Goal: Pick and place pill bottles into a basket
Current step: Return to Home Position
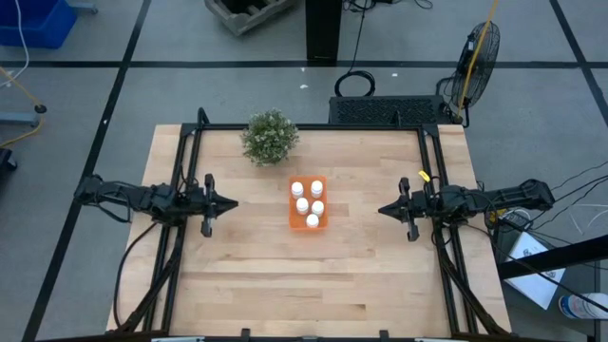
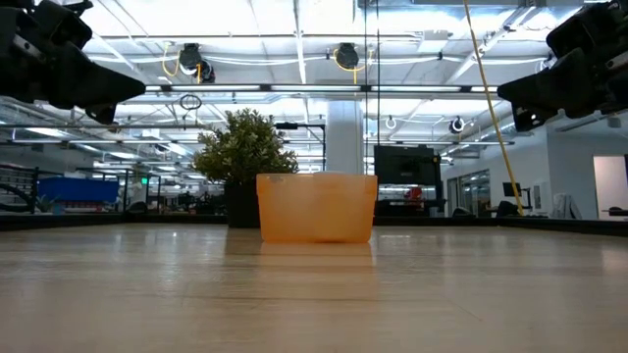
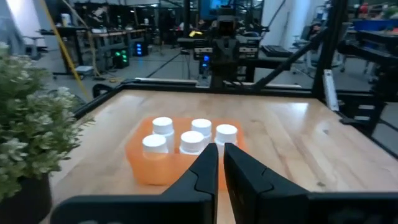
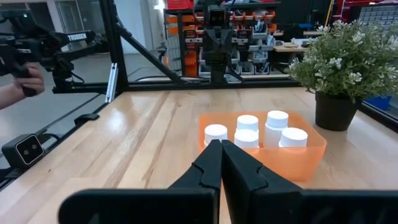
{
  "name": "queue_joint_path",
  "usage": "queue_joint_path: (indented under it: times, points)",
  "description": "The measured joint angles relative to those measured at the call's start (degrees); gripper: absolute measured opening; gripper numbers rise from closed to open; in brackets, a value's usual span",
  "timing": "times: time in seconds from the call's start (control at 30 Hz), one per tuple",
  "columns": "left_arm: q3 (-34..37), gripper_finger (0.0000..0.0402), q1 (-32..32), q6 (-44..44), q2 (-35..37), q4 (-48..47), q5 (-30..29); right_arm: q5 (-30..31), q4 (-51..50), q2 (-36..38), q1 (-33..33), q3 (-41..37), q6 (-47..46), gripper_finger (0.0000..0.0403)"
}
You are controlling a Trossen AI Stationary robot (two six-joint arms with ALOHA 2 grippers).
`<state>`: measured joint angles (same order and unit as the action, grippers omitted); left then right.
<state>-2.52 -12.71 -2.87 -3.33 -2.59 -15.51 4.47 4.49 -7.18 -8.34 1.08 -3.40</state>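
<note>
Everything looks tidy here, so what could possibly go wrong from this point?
Little, probably. The pill bottles reach about up to the rim of the orange basket, but a bump might tip one out. The left hand and right hand both point at the basket from the sides; a stray inward move could knock it over.

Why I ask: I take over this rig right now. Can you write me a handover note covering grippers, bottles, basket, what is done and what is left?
Left gripper: shut, empty, held above the table's left side, pointing at the basket.
Right gripper: shut, empty, above the right side, facing it.
Basket: mid-table, in front of the potted plant.
Pill bottles: all five stand upright inside the basket; none shows on the table.
Done: every bottle placed.
Left: probably nothing but parking the arms.
</note>
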Motion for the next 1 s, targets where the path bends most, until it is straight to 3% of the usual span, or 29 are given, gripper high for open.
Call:
queue_joint_path:
  times: [0.2, 0.53, 1.0]
  points:
    - [0.0, 0.0031, 0.0, -1.1, 0.0, 0.0, 0.4, 0.0, 0.0, 0.0, 0.0, 0.0, 0.0, 0.0000]
    - [0.0, 0.0031, 0.0, 11.8, 0.0, 0.0, 0.4, 0.0, 2.3, 0.1, 0.0, 0.0, 5.3, 0.0000]
    - [0.0, 0.0031, 0.0, 8.4, 0.0, 0.1, 0.4, 1.6, 5.4, 0.5, 0.1, 0.0, 7.1, 0.0000]
